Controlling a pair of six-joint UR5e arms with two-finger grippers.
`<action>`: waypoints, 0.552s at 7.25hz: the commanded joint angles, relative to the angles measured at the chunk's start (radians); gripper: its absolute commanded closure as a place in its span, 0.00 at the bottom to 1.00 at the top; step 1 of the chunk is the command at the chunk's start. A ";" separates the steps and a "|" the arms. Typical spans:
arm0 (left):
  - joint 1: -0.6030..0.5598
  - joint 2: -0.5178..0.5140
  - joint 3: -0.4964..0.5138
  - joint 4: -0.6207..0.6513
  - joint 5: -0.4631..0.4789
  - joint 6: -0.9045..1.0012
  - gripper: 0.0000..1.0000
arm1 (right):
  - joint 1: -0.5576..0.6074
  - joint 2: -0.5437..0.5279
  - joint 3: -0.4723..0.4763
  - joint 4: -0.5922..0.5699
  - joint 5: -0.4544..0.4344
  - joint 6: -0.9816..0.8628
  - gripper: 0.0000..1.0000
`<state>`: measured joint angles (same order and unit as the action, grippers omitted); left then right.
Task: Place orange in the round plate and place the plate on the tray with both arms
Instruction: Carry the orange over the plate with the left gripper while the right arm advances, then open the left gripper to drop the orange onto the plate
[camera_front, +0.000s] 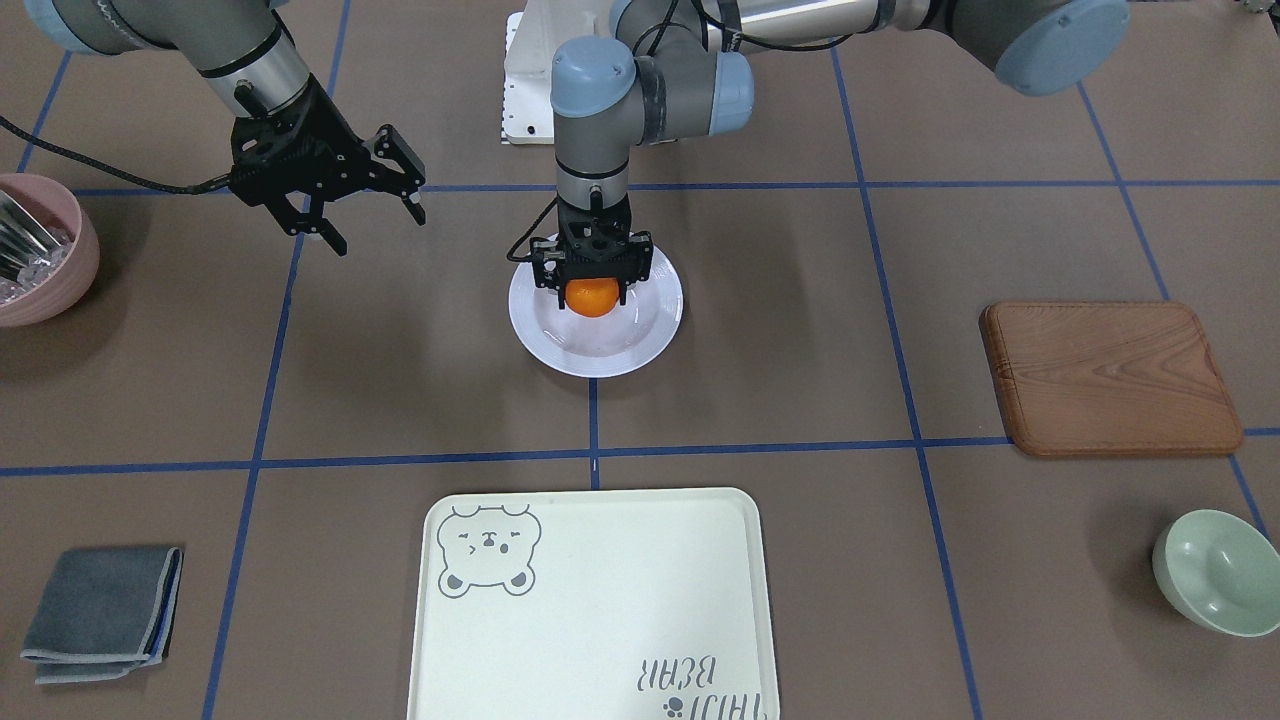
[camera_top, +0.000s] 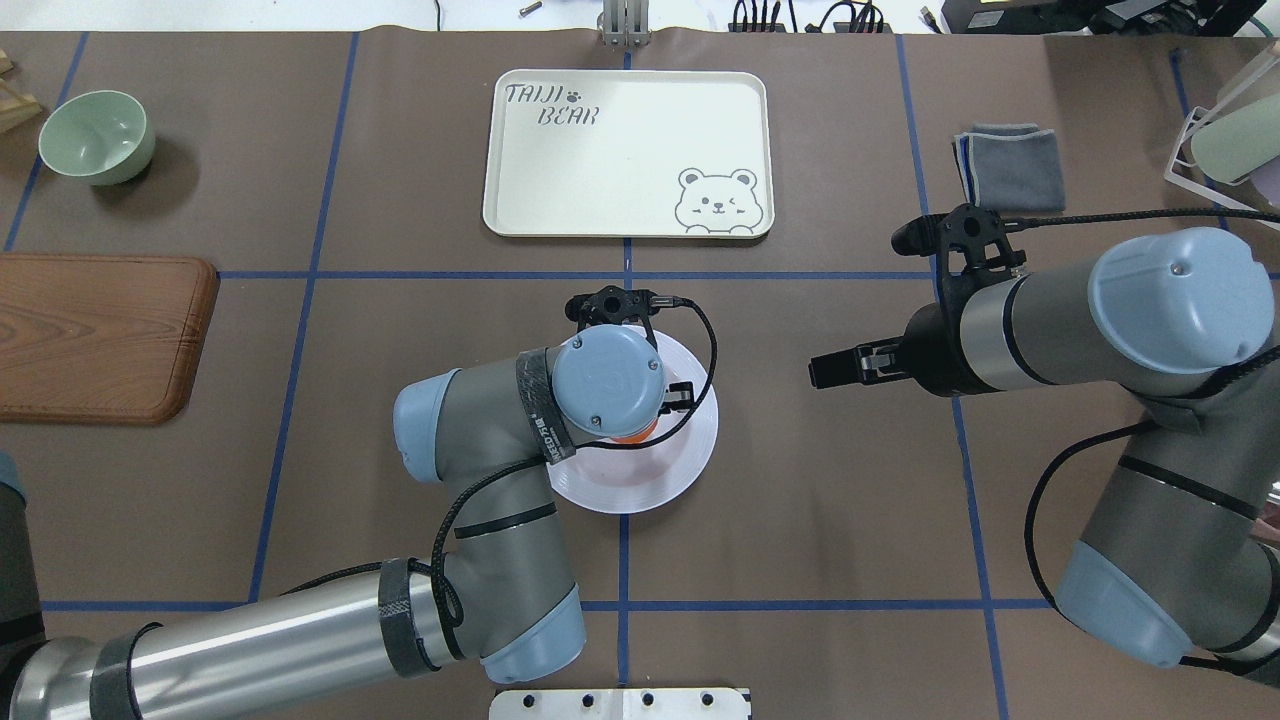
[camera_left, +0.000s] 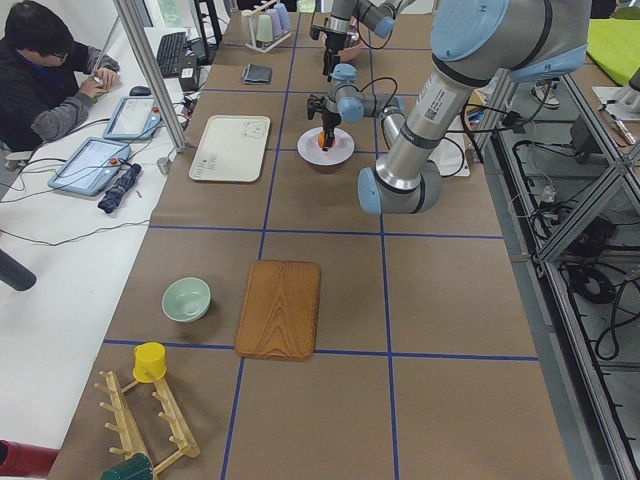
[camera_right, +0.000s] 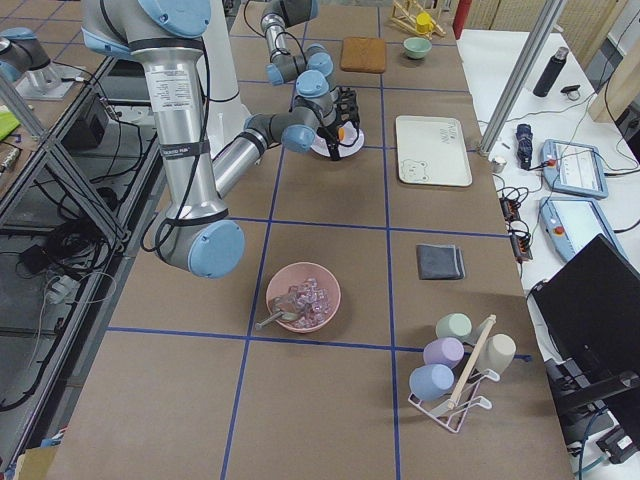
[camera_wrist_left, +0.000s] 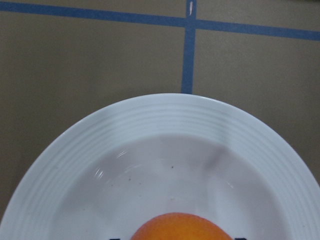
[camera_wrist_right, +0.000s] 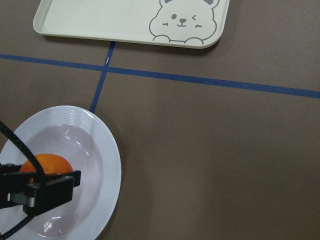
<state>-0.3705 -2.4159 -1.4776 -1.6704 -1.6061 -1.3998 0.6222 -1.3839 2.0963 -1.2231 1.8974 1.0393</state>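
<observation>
The white round plate (camera_front: 645, 340) sits on the table at mid-table. My left gripper (camera_front: 592, 290) hangs straight down over its sunken centre, shut on the orange (camera_front: 591, 298). I cannot tell whether the fruit touches the plate. From overhead the left wrist hides nearly all of it; only a sliver of orange (camera_top: 632, 436) shows above the plate (camera_top: 685, 455). The left wrist view has the orange (camera_wrist_left: 182, 228) at its bottom edge over the plate (camera_wrist_left: 190, 115). My right gripper (camera_front: 375, 228) hovers open and empty beside the plate. The tray (camera_front: 600, 600) lies empty beyond the plate.
A wooden board (camera_front: 1110, 380) and a green bowl (camera_front: 1218, 570) lie on my left side. A folded grey cloth (camera_front: 100, 610) and a pink bowl (camera_front: 45, 270) holding clear pieces lie on my right side. A person (camera_left: 45, 70) sits beyond the table.
</observation>
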 joint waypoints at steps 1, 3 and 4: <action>0.001 -0.003 0.014 0.000 0.003 0.005 0.02 | 0.001 -0.003 -0.002 0.000 0.002 0.034 0.01; -0.017 -0.002 -0.076 0.012 -0.009 0.037 0.02 | 0.002 0.000 -0.002 0.000 -0.001 0.217 0.01; -0.071 0.042 -0.173 0.047 -0.053 0.107 0.02 | 0.004 -0.001 -0.001 0.002 -0.003 0.244 0.01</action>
<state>-0.3946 -2.4081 -1.5499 -1.6540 -1.6220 -1.3566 0.6243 -1.3844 2.0942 -1.2223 1.8960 1.2294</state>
